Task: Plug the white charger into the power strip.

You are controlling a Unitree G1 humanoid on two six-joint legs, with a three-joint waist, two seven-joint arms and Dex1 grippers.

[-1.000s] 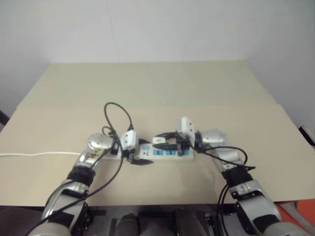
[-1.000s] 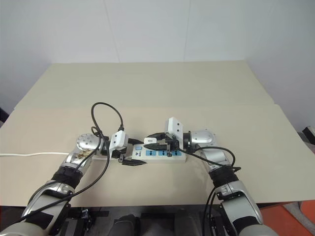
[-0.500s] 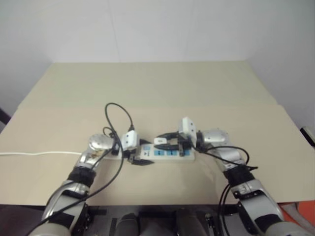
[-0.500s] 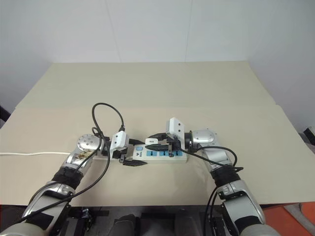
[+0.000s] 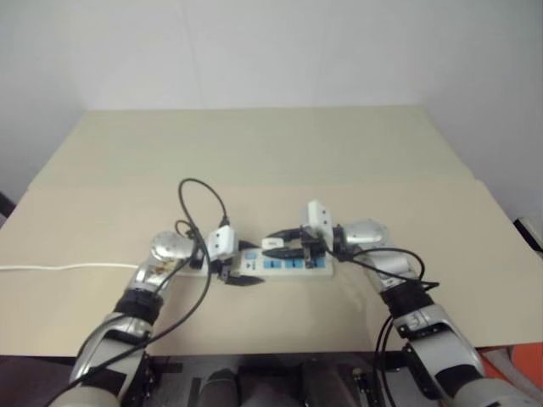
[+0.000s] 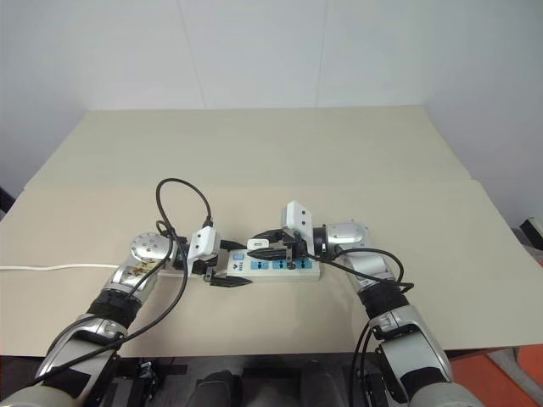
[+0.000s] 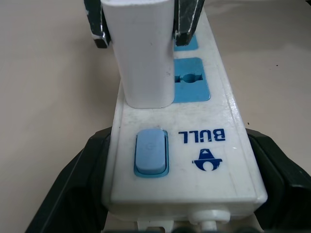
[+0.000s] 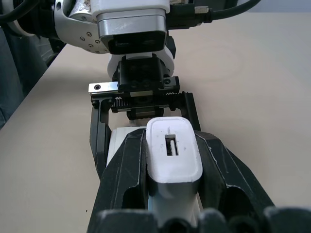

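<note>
Beige table [image 6: 356,153] carrying power strip [image 6: 280,268] near its front edge, centrally. Left gripper [image 6: 222,273] clamping the strip's switch end. Right gripper [image 6: 265,247] gripping white charger [image 7: 142,53] upright over the first socket beside the switch. Appearing seated or nearly so; prongs hidden. Remaining: confirming full insertion, releasing.

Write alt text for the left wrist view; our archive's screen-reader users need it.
The white charger, pinched between the right gripper's two black fingers, stands upright on the power strip at the socket nearest the blue switch. The left gripper's black fingers clamp the strip's switch end from both sides on a beige table.
</note>
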